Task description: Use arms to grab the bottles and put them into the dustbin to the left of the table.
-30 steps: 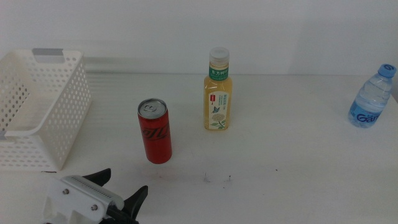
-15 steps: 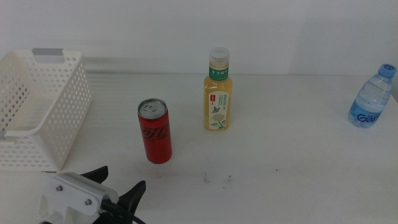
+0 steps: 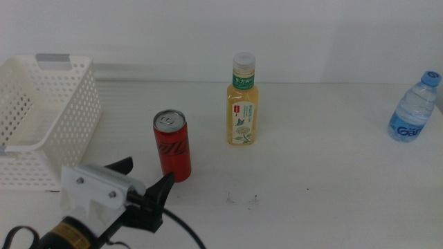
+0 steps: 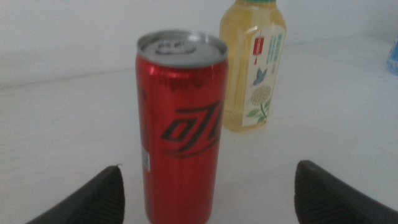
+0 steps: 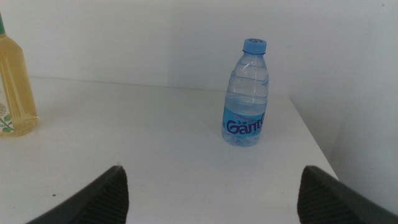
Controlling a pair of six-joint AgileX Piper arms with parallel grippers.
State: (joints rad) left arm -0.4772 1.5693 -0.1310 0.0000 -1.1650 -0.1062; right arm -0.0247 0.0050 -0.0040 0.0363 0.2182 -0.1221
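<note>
Standing before left gripper [image 3: 145, 176] (open): can [image 3: 172, 145].

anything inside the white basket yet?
The visible part of the basket holds nothing: all three drinks stand on the table, the red can, tea bottle and water bottle. Its left portion is cut off by the frame, so that part is unseen.

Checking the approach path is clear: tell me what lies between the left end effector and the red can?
Nothing: bare table separates the open left end effector from the red can, shown in the left wrist view.
</note>
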